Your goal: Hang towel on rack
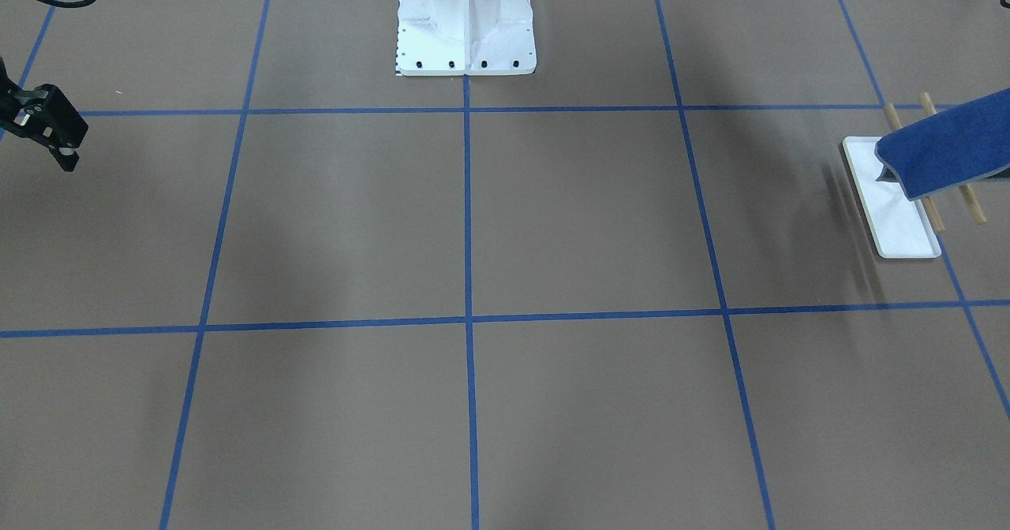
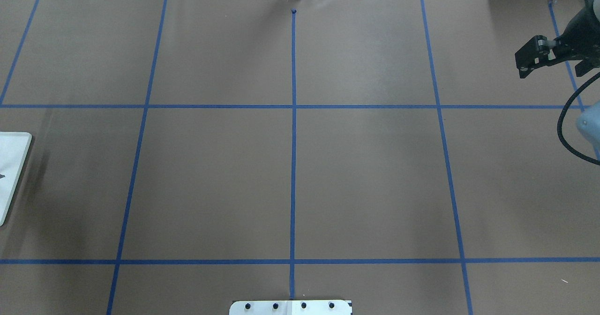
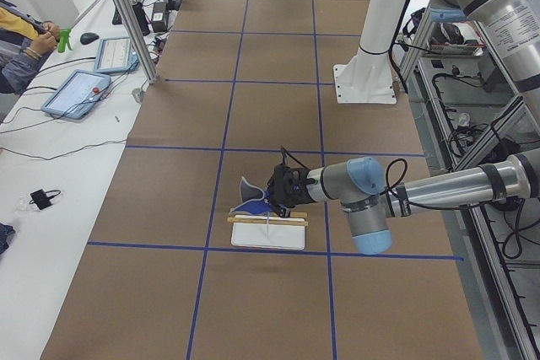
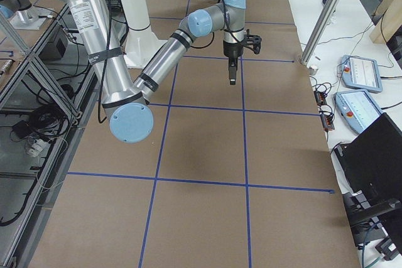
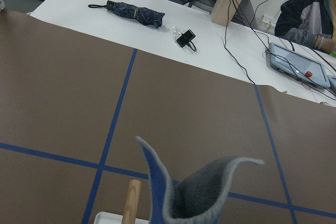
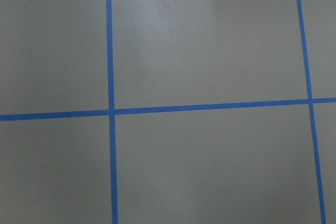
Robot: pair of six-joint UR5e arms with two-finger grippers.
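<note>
The blue towel (image 1: pixel 947 151) lies across the rack's two wooden dowel bars (image 1: pixel 967 203), its outer end rising off the view's right edge. The rack's white tray base (image 1: pixel 895 214) sits on the table below and also shows at the overhead view's left edge (image 2: pixel 11 174). In the left wrist view the towel (image 5: pixel 199 192) curls up, grey underside showing, beside one dowel (image 5: pixel 131 203). My left gripper (image 3: pixel 277 196) is at the towel above the rack, shut on the cloth. My right gripper (image 1: pixel 69 159) hangs far away and is open and empty.
The white bolted robot pedestal (image 1: pixel 465 25) stands at the table's middle back edge. Blue tape lines (image 1: pixel 467 317) grid the brown table. Operators with tablets (image 3: pixel 76 94) sit at the side bench.
</note>
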